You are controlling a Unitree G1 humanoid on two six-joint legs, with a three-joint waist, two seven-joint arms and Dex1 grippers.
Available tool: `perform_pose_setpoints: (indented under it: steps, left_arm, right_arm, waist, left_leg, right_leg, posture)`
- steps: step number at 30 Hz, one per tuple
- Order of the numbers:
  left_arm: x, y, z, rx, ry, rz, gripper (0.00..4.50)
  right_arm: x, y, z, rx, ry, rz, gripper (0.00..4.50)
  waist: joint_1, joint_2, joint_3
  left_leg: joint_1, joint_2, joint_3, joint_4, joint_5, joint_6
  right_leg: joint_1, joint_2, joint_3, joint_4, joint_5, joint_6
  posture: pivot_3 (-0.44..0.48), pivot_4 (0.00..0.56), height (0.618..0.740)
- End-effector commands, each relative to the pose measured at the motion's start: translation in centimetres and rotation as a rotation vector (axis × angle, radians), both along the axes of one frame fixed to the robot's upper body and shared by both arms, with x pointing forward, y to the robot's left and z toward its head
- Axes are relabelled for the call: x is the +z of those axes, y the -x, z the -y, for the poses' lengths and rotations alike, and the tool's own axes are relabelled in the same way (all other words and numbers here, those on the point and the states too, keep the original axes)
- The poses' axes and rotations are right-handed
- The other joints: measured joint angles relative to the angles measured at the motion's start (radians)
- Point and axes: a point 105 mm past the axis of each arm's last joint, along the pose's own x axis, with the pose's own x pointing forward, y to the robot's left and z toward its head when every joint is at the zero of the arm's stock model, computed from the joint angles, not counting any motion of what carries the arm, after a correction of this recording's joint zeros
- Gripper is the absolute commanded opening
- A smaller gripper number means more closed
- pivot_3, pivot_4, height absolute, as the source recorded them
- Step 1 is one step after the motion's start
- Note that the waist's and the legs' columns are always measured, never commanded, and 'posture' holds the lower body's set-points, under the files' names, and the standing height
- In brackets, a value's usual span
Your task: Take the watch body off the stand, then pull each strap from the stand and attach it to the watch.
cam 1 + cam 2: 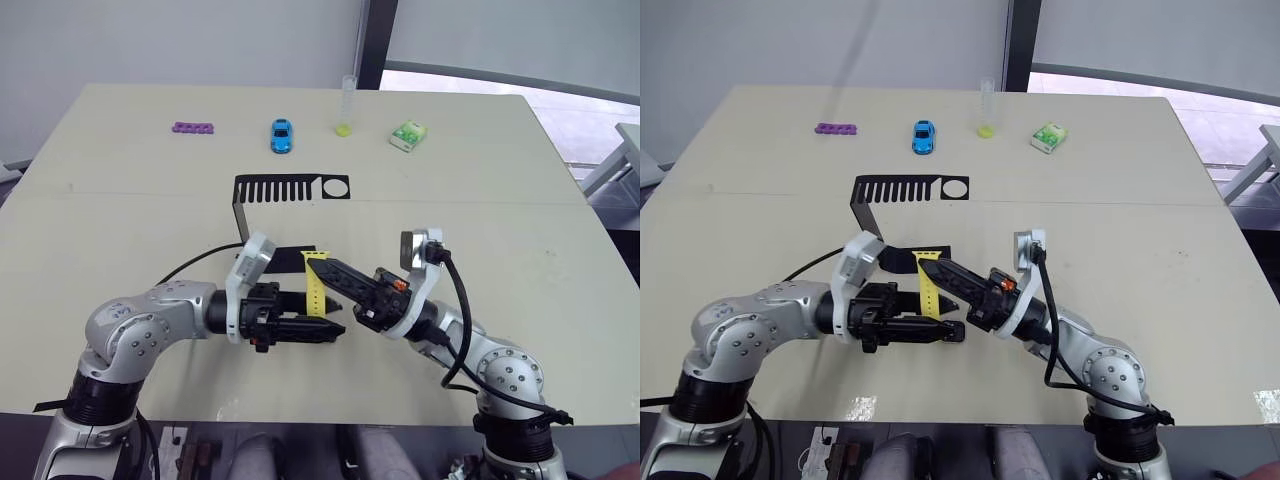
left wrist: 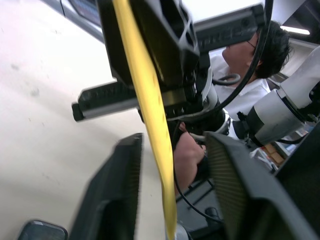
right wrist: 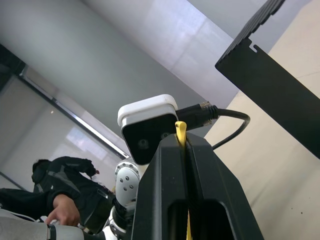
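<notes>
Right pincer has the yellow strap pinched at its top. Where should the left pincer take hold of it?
Take the strap on its free lower part, below the right pincer, coming in from the robot's left. It hangs nearly upright as a thin flat band, and the left pincer already has open fingers either side of it.

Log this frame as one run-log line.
stage: strap attach | right gripper: shut on yellow strap | left gripper: open, fingers either side of strap's lower end | stand: behind, slots bare

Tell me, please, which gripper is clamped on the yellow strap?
The right gripper: its fingers pinch the yellow strap, whereas the left gripper stands open around it.
</notes>
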Motion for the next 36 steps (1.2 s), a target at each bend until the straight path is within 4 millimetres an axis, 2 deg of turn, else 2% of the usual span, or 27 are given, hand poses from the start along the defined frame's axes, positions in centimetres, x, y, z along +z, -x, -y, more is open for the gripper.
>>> perform_pose_setpoints:
  steps: [1,7,13,20,24,26,27,30,31,34,36]
  left_arm:
    - [1.0,0.2,-0.6,0.015,0.029,0.072,4.4]
    - [0.8,0.4,-3.5,0.09,-0.032,0.1,4.4]
    - [0.4,0.4,-7.7,0.234,-0.134,0.214,4.4]
    - [-1.3,0.4,-13.5,0.396,-0.387,0.479,4.4]
    - [-2.5,0.8,-16.4,0.431,-0.514,0.546,4.4]
    - [-2.7,1.2,-17.5,0.462,-0.529,0.535,4.4]
    - [-2.8,1.7,-17.5,0.452,-0.508,0.498,4.4]
    - [-2.4,1.8,-17.1,0.457,-0.494,0.533,4.4]
    - [-2.2,1.7,-16.4,0.448,-0.473,0.558,4.4]
    - [-1.7,1.3,-14.0,0.419,-0.401,0.578,4.4]
    - [-1.9,1.3,-13.1,0.387,-0.412,0.576,4.4]
  right_arm:
    - [1.2,0.4,0.6,0.026,-0.038,0.05,0.0]
    - [2.3,-0.1,2.0,-0.034,-0.01,0.135,0.0]
    - [2.1,0.1,4.8,-0.139,0.216,0.352,0.0]
    - [-1.0,0.9,9.6,-0.274,0.659,0.829,0.0]
    - [-2.4,0.9,12.5,-0.34,0.798,0.919,0.0]
    - [-3.5,1.1,14.7,-0.367,0.896,0.949,0.0]
    - [-3.8,1.1,15.7,-0.38,0.932,0.958,0.0]
    - [-4.6,1.1,17.7,-0.415,1.0,0.969,0.0]
    - [-4.8,1.0,18.2,-0.434,1.012,0.964,0.0]
    - [-5.2,0.9,18.7,-0.438,1.024,0.966,0.0]
    - [-5.2,0.9,18.7,-0.43,1.018,0.972,0.0]
  waist:
    - [0.0,0.0,0.0]
    - [-0.005,0.0,0.0]
    - [0.001,0.0,0.0]
    - [0.015,0.0,0.0]
    - [0.022,0.0,0.0]
    - [0.023,-0.001,0.0]
    - [0.023,-0.001,0.0]
    - [0.025,-0.001,-0.001]
    - [0.025,-0.001,-0.001]
    - [0.025,-0.001,-0.001]
    - [0.025,-0.001,-0.001]
  left_leg:
    - [0.0,0.0,0.0,0.0,0.0,0.0]
    - [0.0,0.0,0.0,-0.001,0.0,0.0]
    - [-0.001,0.0,0.0,-0.001,0.0,0.001]
    - [-0.001,0.0,0.001,-0.004,-0.001,0.001]
    - [0.001,-0.001,0.002,-0.003,-0.001,0.001]
    - [0.001,-0.001,0.002,-0.003,-0.001,0.002]
    - [0.001,-0.001,0.002,-0.002,-0.001,0.002]
    - [0.002,-0.001,0.002,-0.002,-0.002,0.003]
    - [0.002,-0.001,0.002,-0.002,-0.002,0.003]
    - [0.003,-0.001,0.002,-0.001,-0.002,0.003]
    - [0.004,-0.001,0.002,-0.001,-0.001,0.002]
  right_leg:
    - [0.0,0.0,0.0,0.0,0.0,0.0]
    - [0.0,0.0,0.0,0.0,0.0,0.0]
    - [0.0,-0.001,0.0,-0.002,0.0,0.0]
    - [0.0,0.0,0.0,-0.006,0.0,0.0]
    - [0.002,0.0,0.0,-0.006,0.0,0.0]
    - [0.002,0.0,0.0,-0.006,0.0,0.0]
    - [0.002,-0.001,0.0,-0.006,0.0,0.0]
    - [0.003,-0.001,0.0,-0.006,0.0,0.0]
    - [0.003,-0.001,0.0,-0.005,0.0,0.001]
    - [0.005,-0.001,0.0,-0.003,0.001,0.001]
    - [0.005,-0.001,0.001,-0.002,0.001,0.001]
  posture:
    - [0.0,0.15,0.74]
    - [0.0,0.15,0.74]
    - [0.0,0.15,0.74]
    - [0.0,0.15,0.74]
    - [0.0,0.15,0.74]
    - [0.0,0.15,0.74]
    - [0.0,0.15,0.74]
    - [0.0,0.15,0.74]
    - [0.0,0.15,0.74]
    - [0.0,0.15,0.74]
    - [0.0,0.15,0.74]
